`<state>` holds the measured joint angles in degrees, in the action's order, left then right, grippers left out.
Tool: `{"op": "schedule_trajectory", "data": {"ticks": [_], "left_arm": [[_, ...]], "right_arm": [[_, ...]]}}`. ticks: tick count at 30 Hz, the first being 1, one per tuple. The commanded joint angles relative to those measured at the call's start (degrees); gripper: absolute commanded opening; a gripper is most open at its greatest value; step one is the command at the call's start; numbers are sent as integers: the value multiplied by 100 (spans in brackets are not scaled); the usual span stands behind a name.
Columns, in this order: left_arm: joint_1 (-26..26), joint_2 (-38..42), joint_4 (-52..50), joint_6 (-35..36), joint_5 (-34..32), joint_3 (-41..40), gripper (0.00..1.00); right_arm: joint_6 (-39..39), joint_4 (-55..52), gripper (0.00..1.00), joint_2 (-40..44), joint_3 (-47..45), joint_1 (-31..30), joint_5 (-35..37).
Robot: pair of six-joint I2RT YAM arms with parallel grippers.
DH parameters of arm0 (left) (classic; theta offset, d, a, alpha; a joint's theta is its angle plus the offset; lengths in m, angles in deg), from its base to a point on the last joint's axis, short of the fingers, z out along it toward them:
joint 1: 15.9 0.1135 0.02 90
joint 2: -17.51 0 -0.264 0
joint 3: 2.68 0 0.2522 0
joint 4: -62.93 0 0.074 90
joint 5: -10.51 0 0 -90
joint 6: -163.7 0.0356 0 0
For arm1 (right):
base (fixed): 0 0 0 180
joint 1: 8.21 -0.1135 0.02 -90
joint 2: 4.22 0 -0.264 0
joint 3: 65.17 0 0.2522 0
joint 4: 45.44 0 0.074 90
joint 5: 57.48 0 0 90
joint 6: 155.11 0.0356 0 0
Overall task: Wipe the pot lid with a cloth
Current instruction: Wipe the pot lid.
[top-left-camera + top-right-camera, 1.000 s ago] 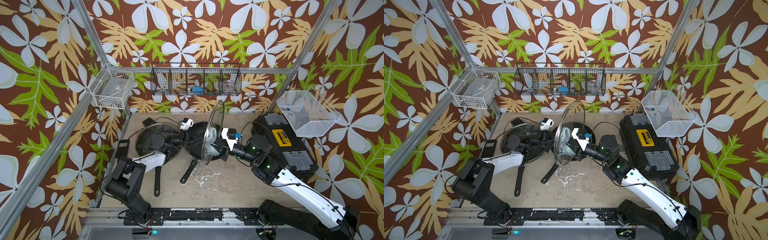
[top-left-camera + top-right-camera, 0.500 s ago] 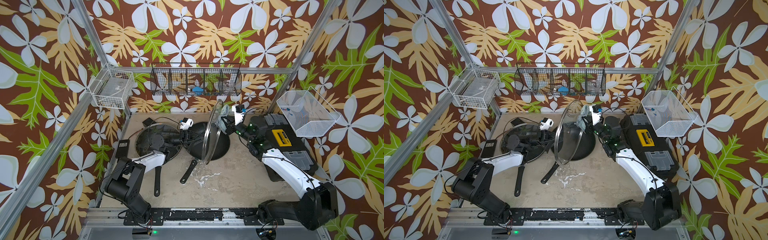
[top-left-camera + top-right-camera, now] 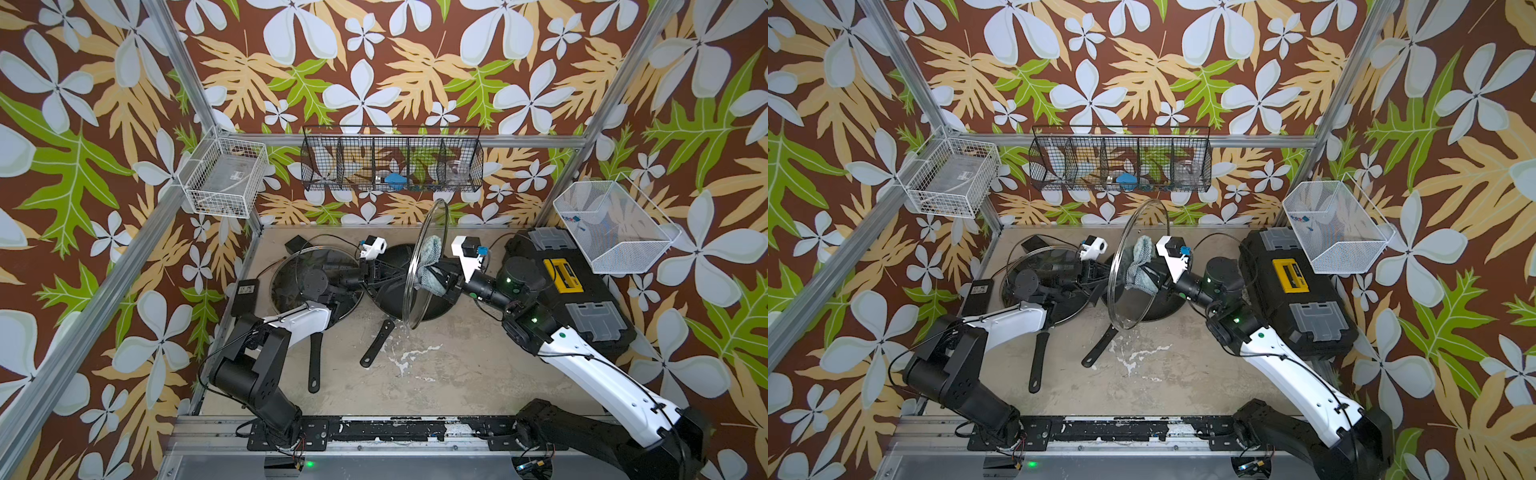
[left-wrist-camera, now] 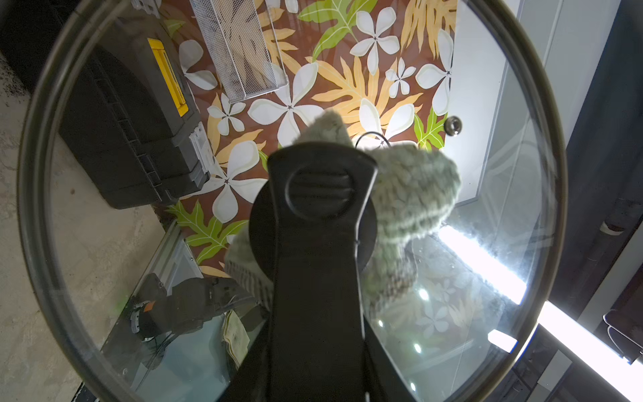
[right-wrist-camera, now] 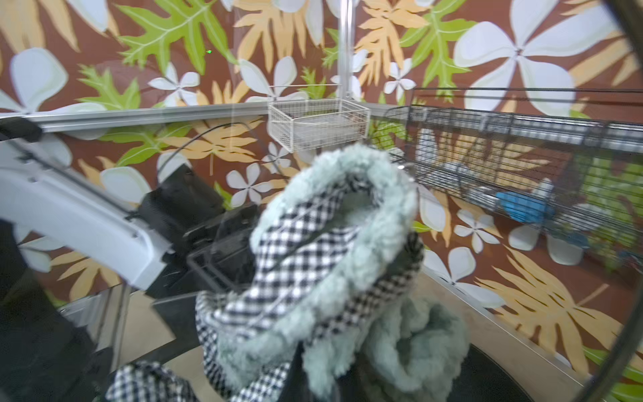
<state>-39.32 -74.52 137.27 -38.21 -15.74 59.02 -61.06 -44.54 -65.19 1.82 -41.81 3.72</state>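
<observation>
Cloth [image 3: 430,257] is pinched in the closed right end effector [image 3: 444,279] and pressed against the glass pot lid [image 3: 414,305], which the left end effector [image 3: 392,272] clamps by its handle, upright on edge above a black pan [image 3: 386,295] on the desk [image 3: 449,374].

Half a second ago the right end effector [image 3: 441,277] was up at the top rim of the lid [image 3: 415,309], with its arm stretched toward the back wall. It has since swung back down. The cloth [image 3: 428,264] it carries is again against the middle of the glass, slightly farther back than a second ago. The white forearm [image 3: 602,374] is back over the front right of the table [image 3: 436,374].
</observation>
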Motion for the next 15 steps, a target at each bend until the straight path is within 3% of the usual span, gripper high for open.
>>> {"op": "schedule_trajectory", "data": {"ticks": [1, 6, 8, 11, 15], "left_arm": [[13, 70, 1834, 91, -248, 87, 0], [17, 62, 1846, 52, -275, 135, 0], [13, 71, 1869, 24, -271, 162, 0], [13, 87, 1895, -21, -270, 178, 0], [15, 89, 1922, -45, -266, 185, 0]], "right_arm": [[-203, -164, 0, 279, -220, -374, -306], [-235, -428, 0, 480, -601, -849, -235], [-206, -480, 0, 515, -776, -849, 139], [-213, -455, 0, 512, -1009, -763, 789], [22, -286, 0, 335, -1154, -227, 779]]}}
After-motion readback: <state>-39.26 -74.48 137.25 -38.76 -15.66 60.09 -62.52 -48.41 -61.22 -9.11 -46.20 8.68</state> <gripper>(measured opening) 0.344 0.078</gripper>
